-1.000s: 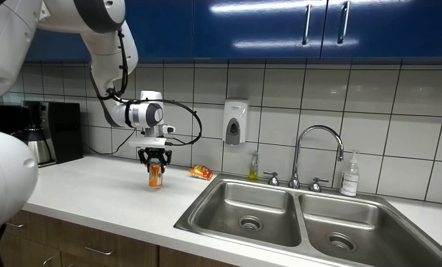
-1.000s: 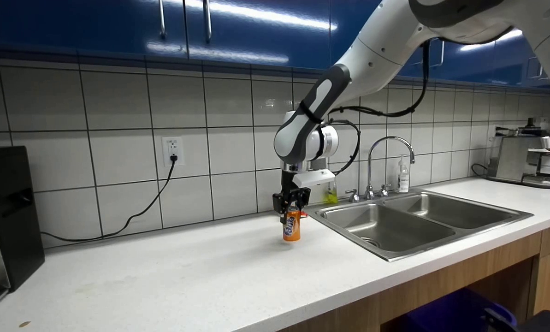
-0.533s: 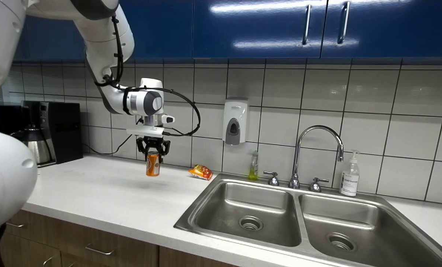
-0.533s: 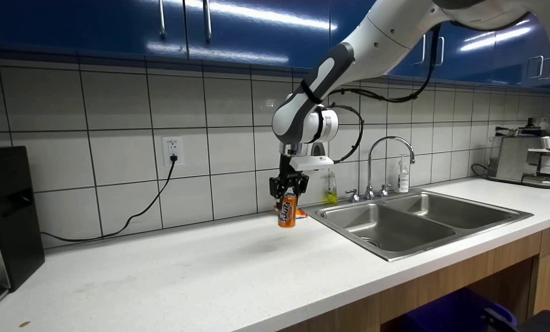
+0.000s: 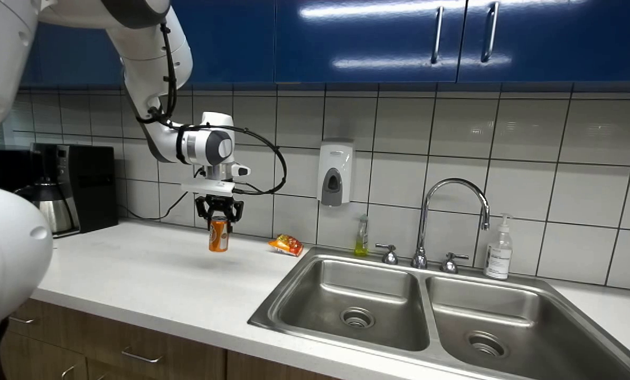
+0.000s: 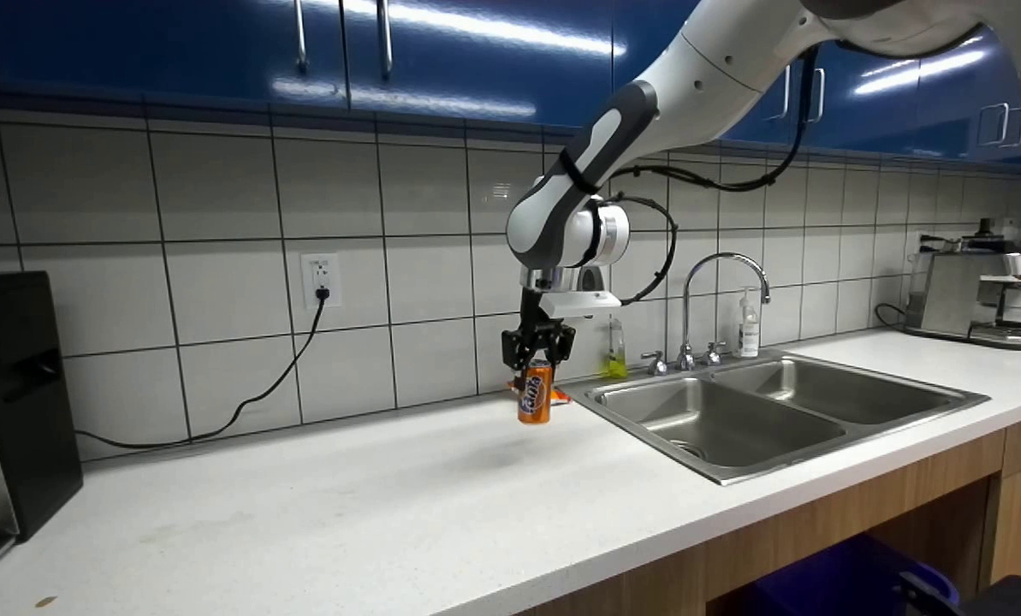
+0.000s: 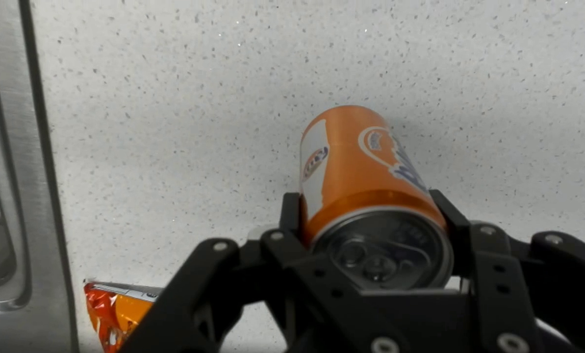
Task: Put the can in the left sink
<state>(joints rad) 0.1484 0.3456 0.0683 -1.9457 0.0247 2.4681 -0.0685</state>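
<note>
In an exterior view, holding the can [image 5: 218,236] by its top end in the gripper [image 5: 219,227] — hanging upright, directly below it, apart from and to the left of the left sink [image 5: 315,306] as seen there. In an exterior view, clear of the counter [image 6: 347,496]. In the wrist view, pinched between both fingers [image 7: 291,215], with the steel rim [image 7: 30,171] well apart — probably calling for a sideways carry, then a lowering.

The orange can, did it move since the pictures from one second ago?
Yes, upward. In an exterior view, the orange can had its bottom lower in the picture than the crinkly packet; now its bottom is above the packet's lower edge.
</note>
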